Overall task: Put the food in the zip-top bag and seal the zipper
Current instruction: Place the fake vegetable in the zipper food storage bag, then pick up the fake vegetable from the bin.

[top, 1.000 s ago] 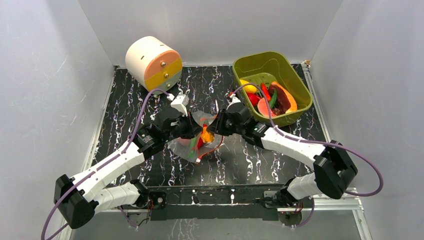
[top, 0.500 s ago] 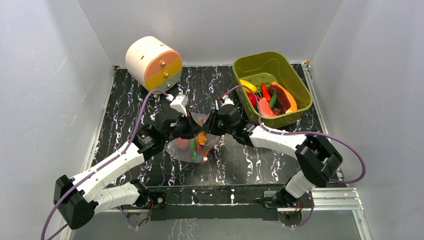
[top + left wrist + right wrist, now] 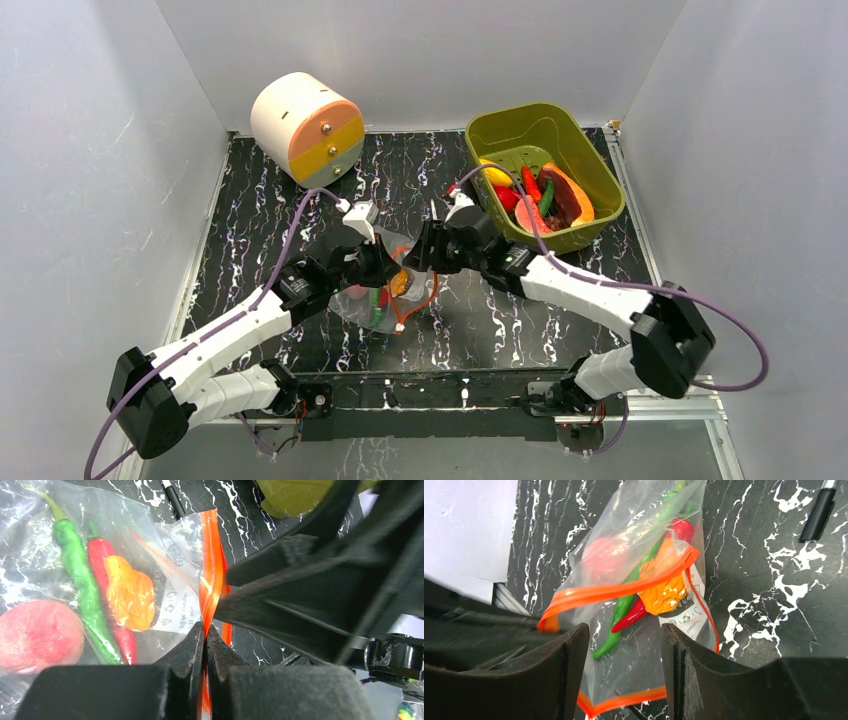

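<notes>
"Since the zip-top bag point(image 3: 375, 300) lies mid-tabletop point(image 3: 480, 335) between both arms, how far along is it?"

"The peach point(image 3: 37, 635), green pepper point(image 3: 77, 580), red chili point(image 3: 102, 560) and an orange piece point(image 3: 127, 592) are inside; more food point(image 3: 540, 195) sits in the tub point(image 3: 535, 130). The left gripper point(image 3: 205, 627) has its jaws clenched on the zipper point(image 3: 212, 575). The right gripper point(image 3: 624, 645) has its jaws released at the gaping mouth. Sealing is left, I judge."
</notes>
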### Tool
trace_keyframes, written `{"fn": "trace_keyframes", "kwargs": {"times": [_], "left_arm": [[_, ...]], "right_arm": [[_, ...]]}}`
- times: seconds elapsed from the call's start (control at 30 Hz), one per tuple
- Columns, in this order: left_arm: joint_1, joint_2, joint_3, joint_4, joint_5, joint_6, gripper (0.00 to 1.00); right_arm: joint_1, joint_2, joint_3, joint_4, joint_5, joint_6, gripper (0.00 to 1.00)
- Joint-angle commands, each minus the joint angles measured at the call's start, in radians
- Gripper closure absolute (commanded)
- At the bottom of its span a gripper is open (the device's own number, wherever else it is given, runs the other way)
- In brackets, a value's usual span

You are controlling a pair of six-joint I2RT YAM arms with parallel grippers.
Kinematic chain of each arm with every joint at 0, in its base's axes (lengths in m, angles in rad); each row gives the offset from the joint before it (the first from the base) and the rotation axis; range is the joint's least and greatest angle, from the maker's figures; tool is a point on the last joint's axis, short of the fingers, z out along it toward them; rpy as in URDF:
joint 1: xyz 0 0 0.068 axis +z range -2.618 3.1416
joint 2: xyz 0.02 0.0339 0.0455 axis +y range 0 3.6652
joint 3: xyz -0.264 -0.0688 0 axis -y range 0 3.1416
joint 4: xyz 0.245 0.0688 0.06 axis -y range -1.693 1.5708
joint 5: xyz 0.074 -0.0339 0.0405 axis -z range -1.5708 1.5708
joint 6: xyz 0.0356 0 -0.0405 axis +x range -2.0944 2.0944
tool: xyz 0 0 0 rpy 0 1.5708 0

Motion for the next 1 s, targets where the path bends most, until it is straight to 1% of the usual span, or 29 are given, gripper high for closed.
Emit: {"fn": "trace_keyframes", "kwargs": {"times": [0.0, 0.17, 0.3, 0.47, 0.53, 0.63, 0.73, 0.9, 0.97], "left_arm": [[-0.003, -0.019, 0.015, -0.010, -0.003, 0.065, 1.00], [-0.003, -0.052, 0.015, -0.053, -0.013, 0.123, 1.00], [-0.003, -0.091, 0.014, -0.082, 0.008, 0.177, 1.00], [-0.003, -0.137, -0.015, -0.093, 0.029, 0.203, 1.00], [-0.002, -0.143, -0.022, -0.093, 0.044, 0.205, 1.00], [-0.003, -0.142, -0.015, -0.094, 0.079, 0.218, 1.00], [-0.003, -0.147, -0.018, -0.093, 0.086, 0.223, 1.00], [-0.003, -0.176, -0.048, -0.078, 0.092, 0.221, 1.00], [-0.003, -0.177, -0.044, -0.085, 0.094, 0.221, 1.00]], "right_arm": [[0.003, -0.111, 0.037, -0.075, 0.000, -0.099, 0.47], [-0.007, -0.117, 0.169, -0.269, 0.106, -0.215, 0.45], [-0.033, -0.124, 0.261, -0.348, 0.146, -0.287, 0.44], [-0.075, -0.120, 0.365, -0.432, 0.248, -0.369, 0.41], [-0.140, -0.101, 0.402, -0.465, 0.275, -0.400, 0.41], [-0.259, -0.059, 0.472, -0.517, 0.265, -0.450, 0.42], [-0.352, -0.009, 0.534, -0.547, 0.286, -0.500, 0.42], [-0.454, 0.084, 0.591, -0.539, 0.423, -0.596, 0.43], [-0.500, 0.121, 0.612, -0.527, 0.442, -0.623, 0.44]]}}
